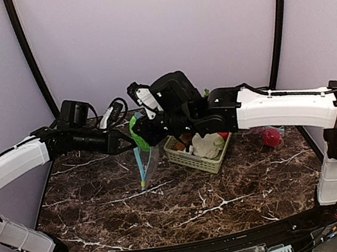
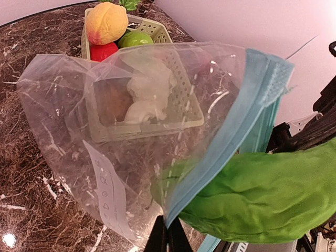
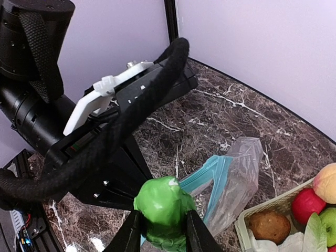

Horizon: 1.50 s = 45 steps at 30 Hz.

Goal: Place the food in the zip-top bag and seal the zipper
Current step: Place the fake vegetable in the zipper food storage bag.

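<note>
Left gripper (image 2: 168,237) is pinched shut on the bag (image 2: 131,136), right down by the blue zipper strip (image 2: 220,152), so the bag hangs off it above the table (image 1: 104,202). Right gripper (image 3: 163,231) is clamped around a green leafy veggie (image 3: 164,206) parked right at the bag's mouth. Part of it looks tucked behind the plastic, hard to say how far.

To do this bit well, the right arm probably wants to push the veggie deep toward the bag's bottom before letting go, or it likely flops back out. The left side just needs to hold that lip steady.

The rest of the food (image 1: 208,145) sits in the basket (image 1: 191,161) at 3 o'clock from the bag, with a red piece (image 1: 272,137) further out that way.
</note>
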### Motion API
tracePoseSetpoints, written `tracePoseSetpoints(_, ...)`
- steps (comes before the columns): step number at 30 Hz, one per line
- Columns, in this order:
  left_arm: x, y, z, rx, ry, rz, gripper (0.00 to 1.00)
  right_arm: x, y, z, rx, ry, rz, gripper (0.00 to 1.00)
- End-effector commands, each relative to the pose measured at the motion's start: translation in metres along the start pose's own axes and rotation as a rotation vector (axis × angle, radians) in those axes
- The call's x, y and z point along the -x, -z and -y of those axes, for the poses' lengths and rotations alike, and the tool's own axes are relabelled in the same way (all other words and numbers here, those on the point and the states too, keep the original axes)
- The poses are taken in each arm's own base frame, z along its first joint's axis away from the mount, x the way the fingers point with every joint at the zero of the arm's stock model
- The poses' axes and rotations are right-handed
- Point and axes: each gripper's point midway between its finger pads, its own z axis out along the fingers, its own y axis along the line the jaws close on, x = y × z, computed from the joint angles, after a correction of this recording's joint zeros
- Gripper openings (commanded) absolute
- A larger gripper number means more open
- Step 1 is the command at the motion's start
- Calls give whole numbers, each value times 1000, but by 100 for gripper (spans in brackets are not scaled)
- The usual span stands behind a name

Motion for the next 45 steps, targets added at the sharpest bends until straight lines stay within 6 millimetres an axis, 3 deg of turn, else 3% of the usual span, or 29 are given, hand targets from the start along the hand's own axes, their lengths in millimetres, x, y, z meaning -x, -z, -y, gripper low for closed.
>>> tracePoseSetpoints(1,4,7,11,-49,-15,37,1,0,-6,9,-27,-105,-43,28)
tracePoseSetpoints(12,7,10,10,-33,-17,61,1,-28,-12,17,-41,-271,-131,31)
tracePoseSetpoints(19,6,9,5,-11,-8,56,1,-9,-2,8,21,-228,-85,41)
tracePoseSetpoints(23,3,10,-11,85,6,46,1,5,13,-2,95,-187,-38,55)
tracePoseSetpoints(27,3,11,-15,102,10,49,1,14,36,-1,115,-149,-7,69)
tracePoseSetpoints(32,4,12,-20,127,8,52,1,6,59,31,11,-133,-24,86)
tracePoseSetpoints(41,5,14,-23,141,1,59,1,-68,54,136,-138,-280,-313,92)
tracePoseSetpoints(45,5,13,-22,132,3,56,1,-92,52,171,-152,-317,-421,92)
